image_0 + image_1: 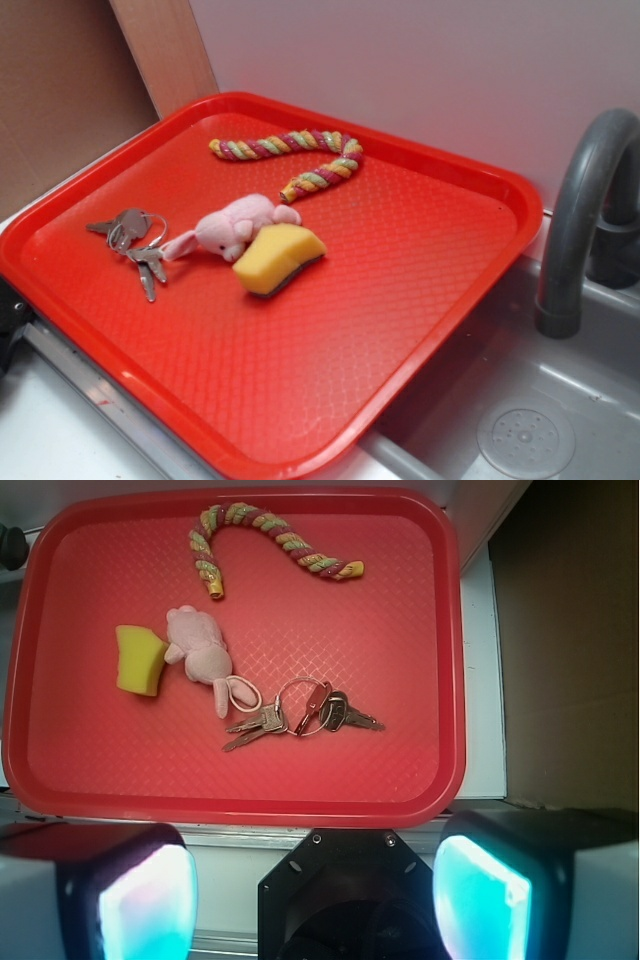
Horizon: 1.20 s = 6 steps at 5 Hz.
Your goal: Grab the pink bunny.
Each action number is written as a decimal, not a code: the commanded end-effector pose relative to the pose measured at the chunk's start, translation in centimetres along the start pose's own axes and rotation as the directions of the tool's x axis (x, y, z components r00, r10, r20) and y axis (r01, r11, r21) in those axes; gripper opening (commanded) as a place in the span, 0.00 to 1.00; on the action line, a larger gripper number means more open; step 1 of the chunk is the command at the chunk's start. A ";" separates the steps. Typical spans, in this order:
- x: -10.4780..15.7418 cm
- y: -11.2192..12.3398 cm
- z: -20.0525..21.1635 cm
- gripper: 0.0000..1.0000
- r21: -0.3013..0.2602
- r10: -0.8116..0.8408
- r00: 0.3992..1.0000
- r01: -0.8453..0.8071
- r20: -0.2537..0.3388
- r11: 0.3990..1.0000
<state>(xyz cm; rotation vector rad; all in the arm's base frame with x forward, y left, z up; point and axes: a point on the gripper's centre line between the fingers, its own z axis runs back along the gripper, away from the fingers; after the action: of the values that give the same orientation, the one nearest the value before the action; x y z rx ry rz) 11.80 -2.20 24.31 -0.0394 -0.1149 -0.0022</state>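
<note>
Sink and wall: gray sink [520, 420] with a gray tap [580, 220] sits at 4 o'clock in the exterior view, under a plain white wall.
Tray: big red tray [400, 300] holds all the small things.
Rope: pink, yellow and green twisted rope [270, 540] curls at 12 o'clock on the tray in the wrist view.
Sponge: yellow wedge sponge [138, 660] touches the bunny's paw, at 9 o'clock from it.
Bunny: pink bunny [200, 652] lies near the middle of the tray, a bit toward 10 o'clock. One long ear reaches to 5 o'clock and touches the keys.
Keys: bunch of keys [300, 715] on a ring lies at 4 o'clock from the bunny.
Claw: gripper [315, 895] is wide apart and holds nothing. It hangs past the tray edge at 6 o'clock, well apart from the bunny.
How it feels: looks soft, light and squishy, so it should not break or slip.
Where to grab: the fat round body is best, not the thin ear. Come in clear of the sponge and keys.
</note>
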 end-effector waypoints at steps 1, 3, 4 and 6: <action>0.0 0.0 0.0 1.00 0.000 0.000 1.000 0.000 0.000 1.000; 5.2 -3.2 -2.4 1.00 0.007 -0.402 0.911 0.403 0.095 0.915; 6.7 -5.1 -4.3 1.00 0.027 -0.481 0.873 0.480 0.085 0.877; 8.0 -7.0 -9.5 1.00 0.002 -0.542 0.839 0.542 0.056 0.840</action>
<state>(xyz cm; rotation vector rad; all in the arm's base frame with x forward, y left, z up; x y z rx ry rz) 20.78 -9.06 15.14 -0.0277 -0.1405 -0.5426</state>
